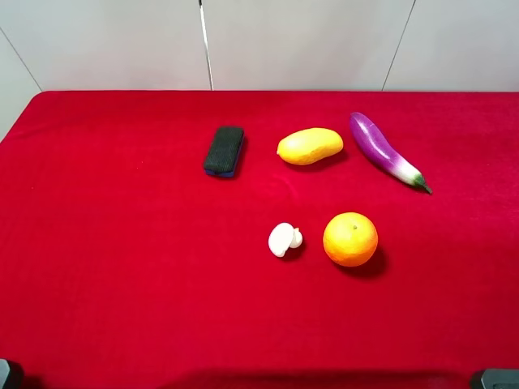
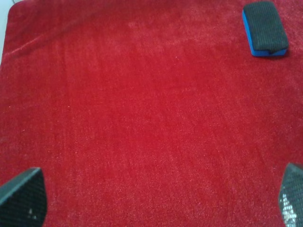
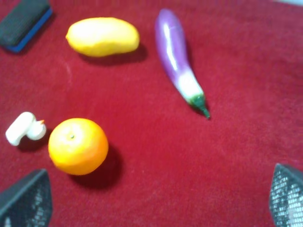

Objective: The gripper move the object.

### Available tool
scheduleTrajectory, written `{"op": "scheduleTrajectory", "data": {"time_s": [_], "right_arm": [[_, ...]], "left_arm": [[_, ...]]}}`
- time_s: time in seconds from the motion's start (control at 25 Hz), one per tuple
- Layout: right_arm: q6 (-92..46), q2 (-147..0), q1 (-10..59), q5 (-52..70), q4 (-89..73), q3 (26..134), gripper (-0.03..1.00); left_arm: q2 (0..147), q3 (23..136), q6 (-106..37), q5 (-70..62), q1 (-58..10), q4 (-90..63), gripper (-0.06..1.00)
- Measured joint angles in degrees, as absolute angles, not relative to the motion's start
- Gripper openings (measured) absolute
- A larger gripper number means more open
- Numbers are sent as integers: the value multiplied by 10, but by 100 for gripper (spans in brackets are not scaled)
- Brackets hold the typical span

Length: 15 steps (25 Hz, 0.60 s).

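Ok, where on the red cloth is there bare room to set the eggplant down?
Bare cloth lies left of the sponge block and along the front below the orange and mushroom. It is crowded between the mango and eggplant.

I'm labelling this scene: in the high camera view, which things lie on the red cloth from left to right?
Sponge block → mushroom → mango → orange → eggplant.

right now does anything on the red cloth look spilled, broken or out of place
Nothing stands out. The eggplant, mango, orange, mushroom and sponge block lie apart and intact.
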<state>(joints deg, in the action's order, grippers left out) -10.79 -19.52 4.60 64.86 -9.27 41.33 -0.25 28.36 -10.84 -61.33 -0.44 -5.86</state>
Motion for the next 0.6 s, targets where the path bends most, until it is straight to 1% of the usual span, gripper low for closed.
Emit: {"op": "scheduleTrajectory", "data": {"time_s": [0.32,0.6], "right_arm": [[-101,-61,33,609,-90,345,69],[-88,2,33,585,-75,290,69]], "left_arm": [[-2,284,-108,-613,-4,-59,98],[-2,284,-108,-613,-4,-59,98]]}}
